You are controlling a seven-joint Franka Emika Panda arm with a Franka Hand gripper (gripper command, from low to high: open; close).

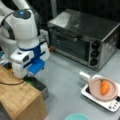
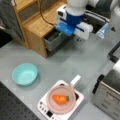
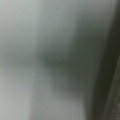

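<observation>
Right, my wrist view gives me only a grey blur with a darker band down its right side, nothing I can name. In one front view the gripper (image 1: 29, 75) sits low over the open grey drawer (image 1: 40, 87) of the wooden cabinet (image 1: 20, 100), at the left of that frame; from the opposite side the gripper (image 2: 60, 33) is at upper centre, the drawer (image 2: 53, 40) just beneath it, something green inside by the fingers. The fingers are hidden behind the blue and white hand, so I cannot tell whether they are spread or pressed together. Moving out across the grey table (image 1: 65, 82), I've got the carrot (image 1: 105, 87) lying in a pink pan (image 1: 96, 87) on a white cooker (image 1: 110, 103), lower right, well apart from the arm. A teal bowl (image 2: 25, 74) sits at the left in a front view, near the cabinet. Furthest back, the toaster oven (image 1: 85, 37) fills the upper right, door closed.
</observation>
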